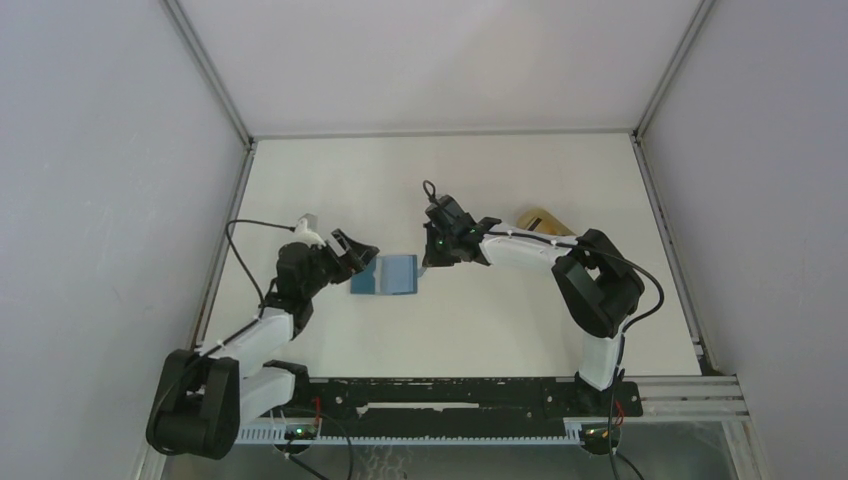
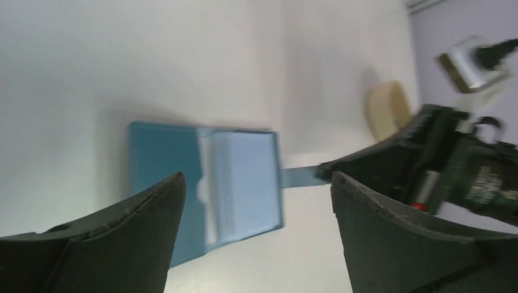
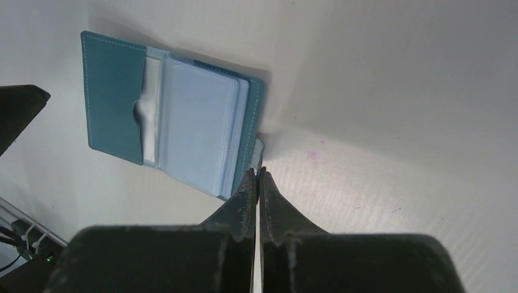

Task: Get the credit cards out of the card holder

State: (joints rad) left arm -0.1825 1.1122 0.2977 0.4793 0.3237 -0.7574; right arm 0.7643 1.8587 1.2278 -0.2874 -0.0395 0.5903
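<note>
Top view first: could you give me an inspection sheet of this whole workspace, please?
Surface: white table.
Job's things: card holder lies open; no credit cards seen outside it.
Clutter: tan rounded object behind the right arm.
Grippers: left gripper open beside the holder; right gripper shut, seemingly pinching its tab.
Cables: black cable loops beside the left arm.
Surroundings: grey walls on three sides.

Top external is looking steeply down from high behind the arm bases, taking in the whole table (image 1: 480,330) from far off. Left wrist is peering out between the tips of the left gripper (image 2: 258,177) at the card holder (image 2: 165,159) from close up (blurred), facing the right gripper (image 2: 325,174); right wrist is sitting similarly close, looking back from the opposite side. All three are sharing the card holder.
</note>
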